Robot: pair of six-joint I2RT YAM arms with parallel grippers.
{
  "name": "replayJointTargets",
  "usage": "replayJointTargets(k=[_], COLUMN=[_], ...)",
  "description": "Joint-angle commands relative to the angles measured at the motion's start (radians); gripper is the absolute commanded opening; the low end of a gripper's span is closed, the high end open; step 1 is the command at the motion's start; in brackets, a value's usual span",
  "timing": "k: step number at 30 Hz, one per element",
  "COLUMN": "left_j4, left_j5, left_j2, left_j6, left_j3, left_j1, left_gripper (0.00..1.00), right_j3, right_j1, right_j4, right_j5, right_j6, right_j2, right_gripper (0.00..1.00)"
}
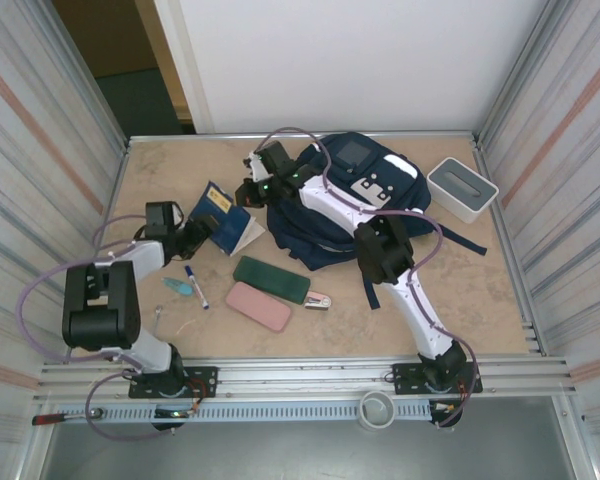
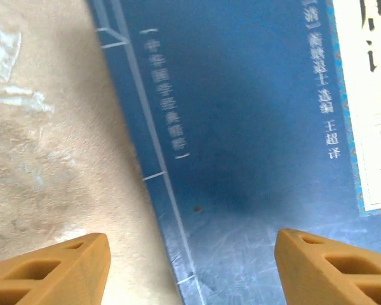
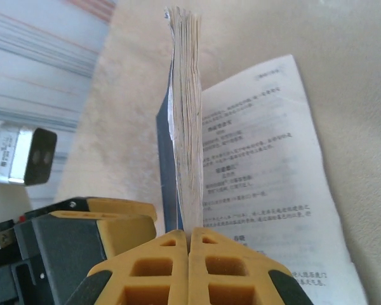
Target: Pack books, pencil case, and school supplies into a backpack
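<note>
The right gripper [image 3: 189,244] has its fingers pressed together on the near edge of the open navy-blue book [image 3: 184,114]. The page block runs straight away from the fingertips, edge-on and upright. One printed leaf [image 3: 267,190] fans out to the right of the fingers.

The left gripper [image 2: 190,254] has its fingers spread wide, and the book's cover [image 2: 241,127] lies just beyond them and in the gap between. The spine line slants away to the upper left.

From above, the book [image 1: 223,212] sits between the two grippers, the left gripper [image 1: 198,238] at its near-left side and the right gripper [image 1: 258,185] at its far-right side. The backpack [image 1: 325,240] lies just behind the right fingers, so I judge that the right arm is the better placed to carry the book in.

I cannot tell whether the pinch takes the whole block or only some leaves. The right arm crosses the backpack, and I cannot make out its opening.
</note>
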Motion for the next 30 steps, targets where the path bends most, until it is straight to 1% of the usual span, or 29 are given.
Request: replayJointTargets(k=[1,5,9,15,17,20,22,24,26,30], left_j4=[0.093,0.210,0.340,0.379,0.399,0.426,0.457,0.485,0.488,0.499], left_j5=[0.120,0.212,0.288,0.312,0.322,0.337,0.341,0.340,0.332,0.332], left_j2=[-0.084,-0.115,-0.116,-0.110,-0.101,-0.081,-0.071,-0.068,-0.068,-0.068], left_j6=[-0.073,-0.153,-0.234,-0.254,-0.259,-0.273,-0.294,-0.312,-0.314,-0.315], left_j3=[-0.031,-0.066,-0.084,-0.072,-0.061,-0.037,-0.029,-0.026,-0.019,-0.006], left_j1=[0.028,0.054,0.055,0.045,0.032,0.010,0.003,0.001,0.000,-0.007], left_gripper=[0.74,0.79,0.82,0.87,0.87,0.85,0.80,0.71,0.58,0.36], right_j3=[-0.071,-0.162,-0.229,-0.302,-0.312,-0.376,-0.399,-0.426,-0.454,-0.495], right_j1=[-0.033,-0.055,-0.070,-0.072,-0.071,-0.070,-0.070,-0.074,-0.082,-0.097], right_j4=[0.181,0.304,0.393,0.488,0.508,0.547,0.554,0.551,0.545,0.515], right_j5=[-0.063,-0.097,-0.128,-0.159,-0.166,-0.176,-0.174,-0.168,-0.166,-0.154], right_j6=[0.123,0.205,0.268,0.331,0.345,0.370,0.373,0.363,0.352,0.316], right_j2=[-0.126,-0.193,-0.246,-0.302,-0.315,-0.328,-0.336,-0.346,-0.356,-0.373], right_gripper=[0.00,0.00,0.00,0.00,0.00,0.00,0.00,0.00,0.00,0.00])
